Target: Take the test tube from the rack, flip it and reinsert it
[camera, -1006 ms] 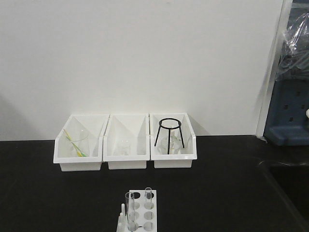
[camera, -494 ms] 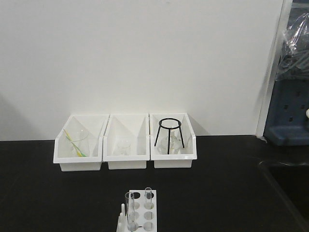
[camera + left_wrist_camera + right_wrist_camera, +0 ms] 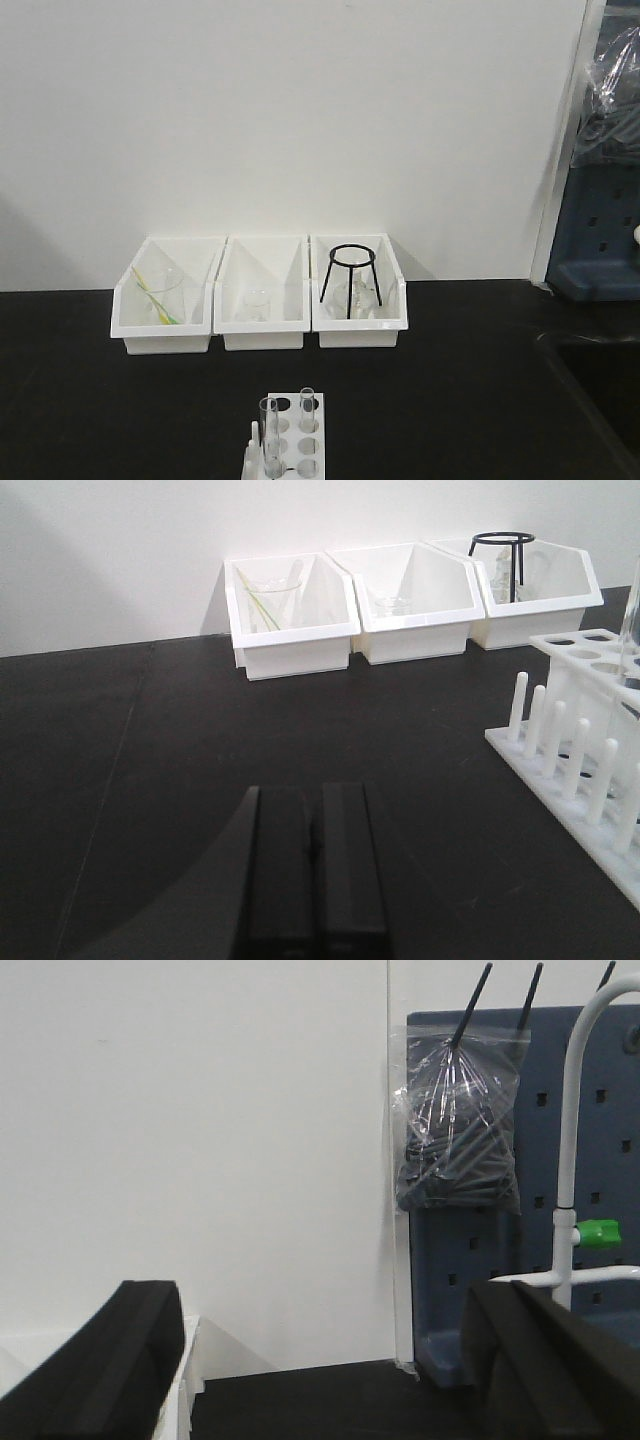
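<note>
Black table [image 3: 450,380] fills the lower half of the front view, with three white bins [image 3: 262,340] in a row against the wall [image 3: 300,120]. The rack [image 3: 293,440] sits at the bottom centre of that frame, well apart from the bins and partly cut by the lower edge. The tube [image 3: 269,435] stands upright in a hole of the rack's left column, rim up, just beside the pegs. The slim tube [image 3: 307,408] stands upright in the right column, two rows higher in the frame. A black tripod [image 3: 350,280] stands in the rightmost bin. Neither arm shows in the front view.

In the left wrist view, the left gripper [image 3: 313,800] lies low at the bottom centre, held level and pointing toward the bins. Its two dark fingers [image 3: 345,880] are pressed together with nothing between them. The rack is to the right of this frame, pegs nearest the camera, apart from the gripper. A strip of glass at the right edge is cut off, so I cannot tell which tube it is.

In the right wrist view, the right gripper [image 3: 320,1360] is held level above the table and faces the wall. Its fingers [image 3: 110,1360] are spread wide to the lower corners of the frame, holding nothing. A blue pegboard [image 3: 480,1290] with a clear bag [image 3: 455,1130] of dark pieces fills the right of the frame, and a white pipe [image 3: 568,1110] runs in front of it.
</note>
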`<state>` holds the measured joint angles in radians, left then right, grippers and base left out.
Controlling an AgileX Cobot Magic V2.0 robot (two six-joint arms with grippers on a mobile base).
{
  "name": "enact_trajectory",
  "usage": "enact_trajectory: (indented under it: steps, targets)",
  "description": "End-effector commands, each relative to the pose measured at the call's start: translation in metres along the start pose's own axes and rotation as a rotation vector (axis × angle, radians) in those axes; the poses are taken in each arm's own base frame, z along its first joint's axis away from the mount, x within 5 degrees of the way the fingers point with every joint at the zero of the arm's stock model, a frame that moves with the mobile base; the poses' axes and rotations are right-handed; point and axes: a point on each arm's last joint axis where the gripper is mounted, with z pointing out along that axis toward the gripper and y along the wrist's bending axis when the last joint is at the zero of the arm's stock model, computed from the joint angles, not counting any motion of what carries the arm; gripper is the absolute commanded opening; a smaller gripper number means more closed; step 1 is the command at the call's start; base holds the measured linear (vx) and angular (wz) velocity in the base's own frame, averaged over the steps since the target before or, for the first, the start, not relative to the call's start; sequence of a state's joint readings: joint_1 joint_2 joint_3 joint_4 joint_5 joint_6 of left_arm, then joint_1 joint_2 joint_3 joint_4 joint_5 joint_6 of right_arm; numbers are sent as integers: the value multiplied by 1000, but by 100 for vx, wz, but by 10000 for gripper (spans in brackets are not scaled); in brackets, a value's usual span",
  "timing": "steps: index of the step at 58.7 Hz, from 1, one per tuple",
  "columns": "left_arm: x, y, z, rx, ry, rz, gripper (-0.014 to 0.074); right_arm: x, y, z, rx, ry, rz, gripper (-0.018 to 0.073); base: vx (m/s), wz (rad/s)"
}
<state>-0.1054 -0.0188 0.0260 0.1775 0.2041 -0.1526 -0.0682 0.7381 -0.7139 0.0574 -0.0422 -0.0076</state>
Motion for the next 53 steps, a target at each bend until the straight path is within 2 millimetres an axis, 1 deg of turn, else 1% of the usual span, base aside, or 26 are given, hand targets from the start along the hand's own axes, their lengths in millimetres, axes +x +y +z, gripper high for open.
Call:
enact_trajectory:
  steps: [1,7,11,18,26,34,40,48,53]
  targets:
    - [-9,-1,-1,14,-94,-15,-7,-12,6,3,-38,-61,13,591,0,0]
    - [-9,-1,-1,14,-94,-15,-7,8,25,11,-151,9,-5,539,0,0]
    - [-9,-1,-1,14,-94,-15,-7,24,44,15,-255,57,-16,501,0,0]
    - [-9,-1,-1,14,-94,-15,-7,59,82,15,-447,112,-28,454,0,0]
    - [-9,-1,-1,14,-94,-15,-7,96,125,9,-645,121,-46,443,0,0]
    - [-9,-1,-1,14,-94,-15,-7,122,164,7,-801,103,-85,443,0,0]
    - [-9,-1,-1,14,-94,-15,-7,139,181,11,-840,76,-66,443,0,0]
    - [-9,-1,-1,14,-94,-15,-7,161,192,19,-850,108,-60,443,0,0]
    - [-9,-1,-1,14,-94,-15,-7,166,200,27,-852,118,-65,443,0,0]
